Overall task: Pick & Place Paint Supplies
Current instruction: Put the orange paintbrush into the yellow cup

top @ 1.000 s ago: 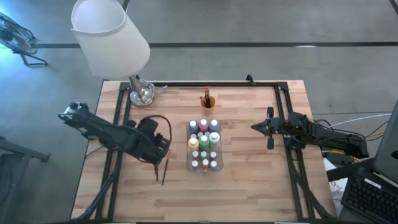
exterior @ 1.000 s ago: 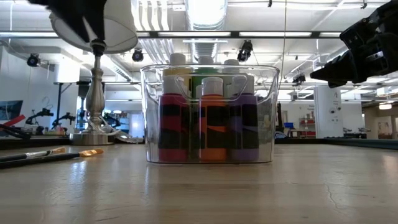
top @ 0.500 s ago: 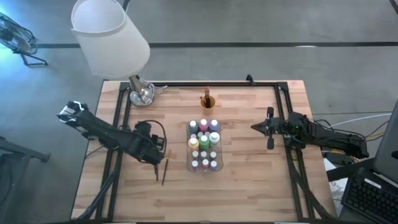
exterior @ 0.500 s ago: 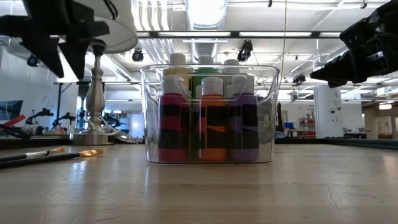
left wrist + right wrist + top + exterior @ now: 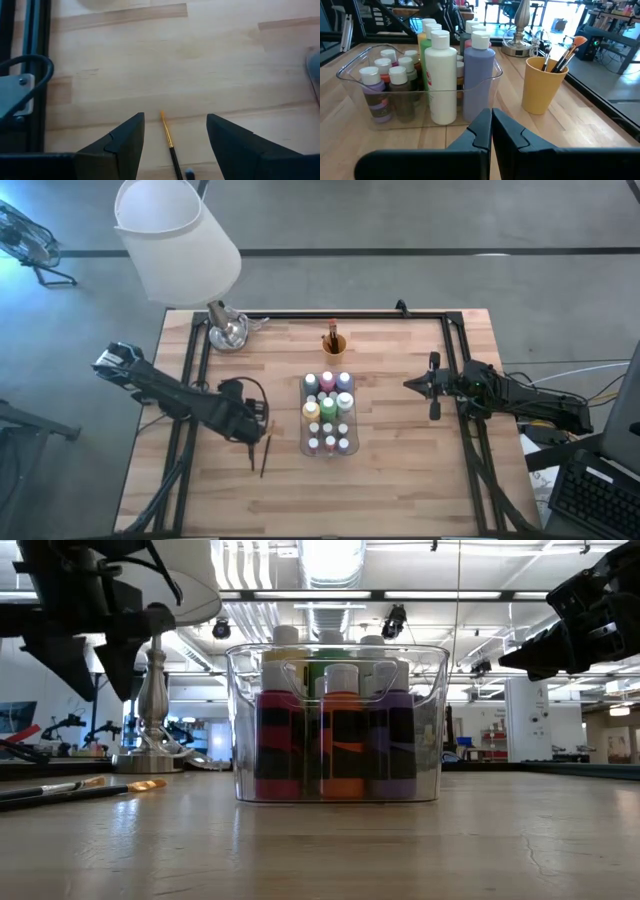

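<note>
I am looking down on a light wooden plank table (image 5: 390, 480) edged by a black metal frame. At its centre a clear rectangular plastic tray (image 5: 328, 415) is holding many small paint bottles (image 5: 327, 408) with white caps, in pink, purple, green, yellow and white; in the low view they are standing upright inside its walls.

At nine o'clock from the tray, my left end effector (image 5: 262, 426) is hanging above the table with its two dark fingers (image 5: 125, 142) standing apart and holding nothing. Directly under it, two thin dark paintbrushes (image 5: 262, 452) are lying flat on the wood, near the tray's seven o'clock corner. In the left wrist view one brush's yellowish tip and dark shaft (image 5: 169, 142) are showing between the open fingers, on the table below them and not touching them.

At three o'clock from the tray and well apart from it, my right end effector (image 5: 410, 384) is waiting above the table with its fingers pressed together, empty, pointing toward the tray.

At twelve o'clock from the tray a small yellow cup (image 5: 334, 344) is standing upright with several brushes (image 5: 560, 55) inside it, bristles up. At eleven o'clock, near the table's far left corner, a table lamp with a silver base (image 5: 228, 330) and a white shade (image 5: 177, 235) is standing.
</note>
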